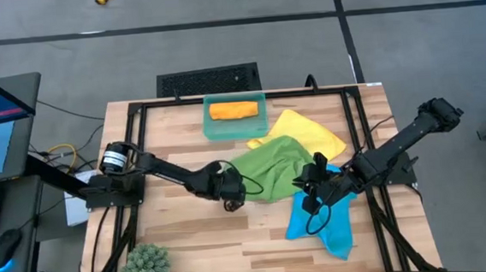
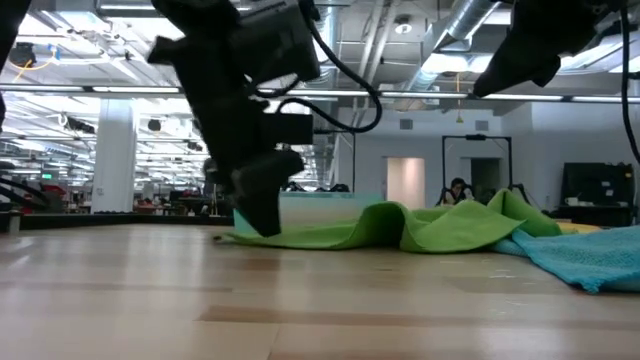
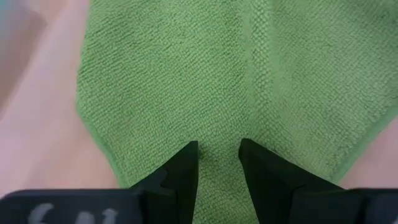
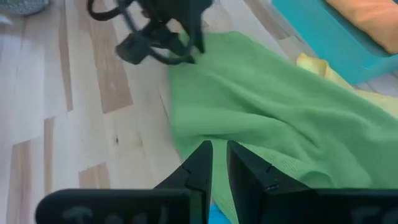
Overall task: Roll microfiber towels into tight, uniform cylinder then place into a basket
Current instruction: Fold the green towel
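Observation:
The green towel (image 1: pixel 275 168) lies spread and rumpled at mid-table, over part of the yellow towel (image 1: pixel 311 131) behind it. The blue towel (image 1: pixel 330 220) lies crumpled at the near right. An orange towel (image 1: pixel 233 110), rolled up, lies in the teal basket (image 1: pixel 212 129) at the far edge. My left gripper (image 3: pixel 217 149) is open and low over the green towel's left corner (image 2: pixel 240 236). My right gripper (image 4: pixel 219 149) hangs well above the table, over the green towel's right edge. Its fingers are a narrow gap apart with nothing between them. My left gripper comes at the green towel from above, slanting down, near its left corner (image 3: pixel 217 134). The cloth lies flat on the table between the open fingers, not gathered. In the low view the fingertips (image 2: pixel 264 228) reach the cloth's level, but I cannot tell whether they touch it.
A spiky green plant ball (image 1: pixel 147 267) sits at the table's near left corner. Bare wood lies along the near edge and the left side. A black frame runs around the table top, and a desk with a monitor stands off to the left.

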`<state>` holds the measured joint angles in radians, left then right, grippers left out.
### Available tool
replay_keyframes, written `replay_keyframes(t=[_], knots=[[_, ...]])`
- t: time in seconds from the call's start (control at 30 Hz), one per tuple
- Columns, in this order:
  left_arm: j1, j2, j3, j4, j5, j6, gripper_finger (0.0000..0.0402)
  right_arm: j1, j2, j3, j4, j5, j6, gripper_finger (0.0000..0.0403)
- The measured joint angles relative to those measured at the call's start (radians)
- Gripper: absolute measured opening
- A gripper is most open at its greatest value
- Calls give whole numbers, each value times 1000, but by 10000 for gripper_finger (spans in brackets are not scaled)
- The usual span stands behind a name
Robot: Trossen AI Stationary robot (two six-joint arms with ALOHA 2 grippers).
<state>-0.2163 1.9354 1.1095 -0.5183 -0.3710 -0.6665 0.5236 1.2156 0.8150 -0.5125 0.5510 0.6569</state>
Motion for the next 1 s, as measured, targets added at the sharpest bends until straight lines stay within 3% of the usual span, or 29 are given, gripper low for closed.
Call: replay_keyframes(t=[0.5,1.0], knots=[[-301,-2,-1,-71,73,-360,118,0,2,0,-1,-3,17,70],[-559,-2,-1,-70,73,-687,118,-2,193,-19,103,-31,-37,70]])
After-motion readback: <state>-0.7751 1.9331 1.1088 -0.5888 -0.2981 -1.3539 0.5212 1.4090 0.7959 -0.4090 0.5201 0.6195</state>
